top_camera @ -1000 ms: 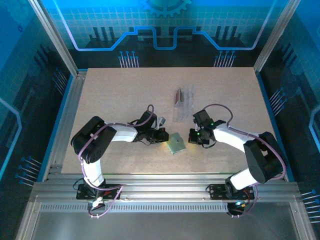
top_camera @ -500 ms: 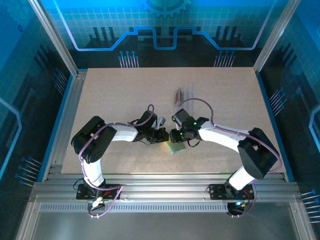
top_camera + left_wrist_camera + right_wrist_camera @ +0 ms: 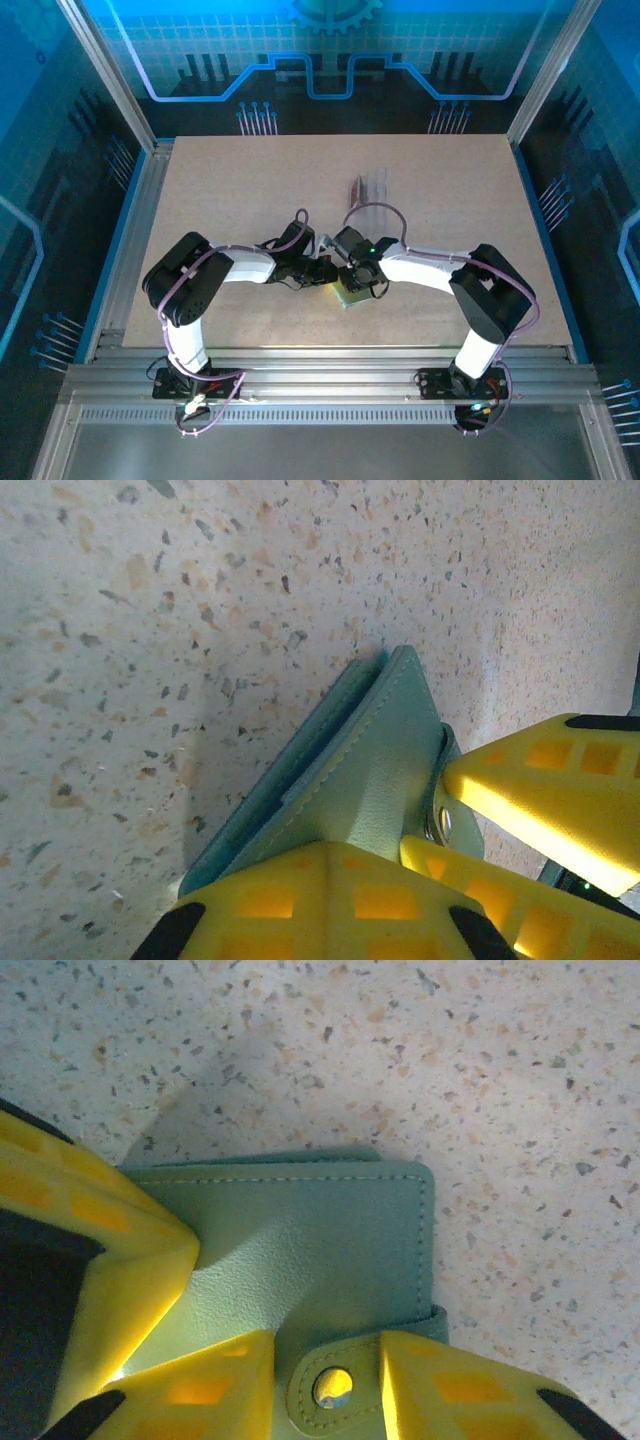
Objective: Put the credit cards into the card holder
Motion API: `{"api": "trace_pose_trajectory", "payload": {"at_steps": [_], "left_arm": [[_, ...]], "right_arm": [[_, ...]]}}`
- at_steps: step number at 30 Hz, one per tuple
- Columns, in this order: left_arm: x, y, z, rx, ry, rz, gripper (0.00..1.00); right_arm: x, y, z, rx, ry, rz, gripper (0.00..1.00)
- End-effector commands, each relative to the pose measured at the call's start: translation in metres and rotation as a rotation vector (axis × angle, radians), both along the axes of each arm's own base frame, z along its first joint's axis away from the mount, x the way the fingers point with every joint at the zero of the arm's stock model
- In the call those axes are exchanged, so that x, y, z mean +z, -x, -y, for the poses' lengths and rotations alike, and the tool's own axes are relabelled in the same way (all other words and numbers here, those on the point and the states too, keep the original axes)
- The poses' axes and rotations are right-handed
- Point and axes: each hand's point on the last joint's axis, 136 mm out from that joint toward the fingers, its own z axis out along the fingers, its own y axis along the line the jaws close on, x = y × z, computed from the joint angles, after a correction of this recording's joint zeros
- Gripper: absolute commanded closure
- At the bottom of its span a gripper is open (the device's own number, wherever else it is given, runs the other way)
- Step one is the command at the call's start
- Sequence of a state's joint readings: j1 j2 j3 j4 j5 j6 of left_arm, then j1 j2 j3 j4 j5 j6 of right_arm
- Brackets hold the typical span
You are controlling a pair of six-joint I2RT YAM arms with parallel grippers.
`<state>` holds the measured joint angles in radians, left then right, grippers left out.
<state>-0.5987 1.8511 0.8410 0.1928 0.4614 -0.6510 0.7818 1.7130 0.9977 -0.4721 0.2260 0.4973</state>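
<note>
The card holder [image 3: 330,1250] is a pale green stitched wallet lying flat on the speckled table, with its snap tab [image 3: 330,1390] fastened over one edge. My right gripper [image 3: 328,1348] is open and low over it, one yellow finger on each side of the tab. My left gripper [image 3: 326,855] is shut, its joined tips pressing on the holder [image 3: 370,770] from the other side. From above, both grippers [image 3: 325,272] [image 3: 353,280] meet at the holder [image 3: 350,298]. A reddish credit card [image 3: 357,190] lies farther back.
A clear crinkly pouch [image 3: 374,188] lies beside the reddish card behind the arms. The right arm's cable [image 3: 375,210] loops over the space between pouch and holder. Aluminium rails [image 3: 130,250] frame the table at the front and sides.
The right arm swung left from beside the holder to right over it. Its jaws went from shut to open and then narrowed around the snap tab. The left gripper stayed shut and still.
</note>
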Motion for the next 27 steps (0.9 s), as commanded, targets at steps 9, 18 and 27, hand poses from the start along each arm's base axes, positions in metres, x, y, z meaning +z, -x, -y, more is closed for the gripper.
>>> {"api": "trace_pose_trajectory", "payload": {"at_steps": [9,18,27], "left_arm": [[-0.075,0.039,-0.048,0.038,-0.266,-0.157,1.0],[-0.09,0.041,-0.06,0.068,-0.335,-0.185,1.0],[-0.097,0.044,-0.063,0.07,-0.339,-0.193,1.0]], "right_arm": [[-0.008,0.0,0.016,0.015,0.137,0.01,1.0],[0.022,0.004,0.012,-0.063,-0.244,-0.121,1.0],[0.015,0.004,0.042,-0.186,-0.3,-0.207,1.0]]}}
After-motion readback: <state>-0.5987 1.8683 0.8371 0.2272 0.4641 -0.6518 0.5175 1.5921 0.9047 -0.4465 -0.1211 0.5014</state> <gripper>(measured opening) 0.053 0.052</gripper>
